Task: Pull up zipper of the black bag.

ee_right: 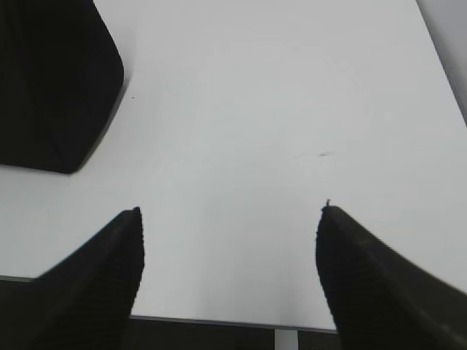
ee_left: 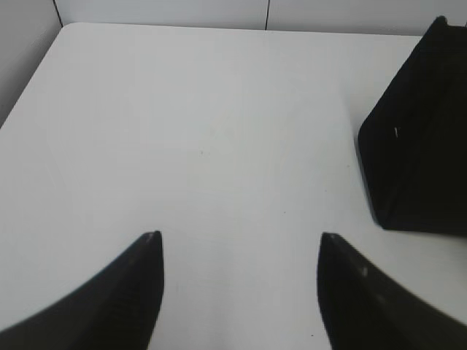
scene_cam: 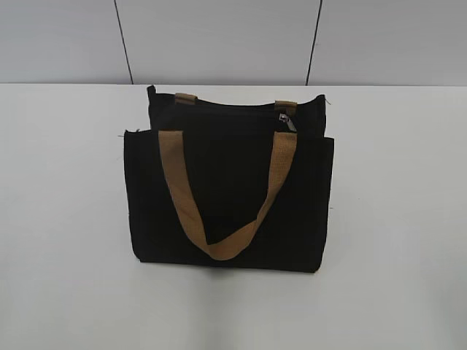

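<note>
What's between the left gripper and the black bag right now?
Only bare white table. In the left wrist view, the open left gripper and the black bag have nothing between them.

One black bag (scene_cam: 228, 197), two tan handles (scene_cam: 219, 248), one zipper (scene_cam: 286, 120).

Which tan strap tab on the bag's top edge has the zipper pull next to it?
The right tab: the silvery pull hangs just below it. The left tab has none.
</note>
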`<state>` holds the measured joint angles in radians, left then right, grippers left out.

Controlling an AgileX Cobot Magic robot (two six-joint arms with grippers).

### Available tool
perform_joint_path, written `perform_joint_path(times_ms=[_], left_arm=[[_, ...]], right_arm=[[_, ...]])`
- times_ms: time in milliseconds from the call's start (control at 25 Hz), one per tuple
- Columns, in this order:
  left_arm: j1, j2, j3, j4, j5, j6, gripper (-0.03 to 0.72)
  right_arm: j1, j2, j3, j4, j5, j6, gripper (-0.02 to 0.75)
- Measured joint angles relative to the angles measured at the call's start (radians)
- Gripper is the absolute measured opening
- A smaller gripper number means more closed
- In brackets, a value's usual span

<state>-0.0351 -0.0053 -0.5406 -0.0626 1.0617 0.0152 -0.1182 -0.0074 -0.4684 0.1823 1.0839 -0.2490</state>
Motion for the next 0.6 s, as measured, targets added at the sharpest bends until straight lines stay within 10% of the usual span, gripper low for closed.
perform_joint_path(times_ms=[600], left_arm=[[0.0, 0.0, 0.0, 0.0, 0.0, 0.0, 0.496]], right_arm=[[0.0, 0.0, 0.0, 0.006, 0.001, 0.0, 0.557]])
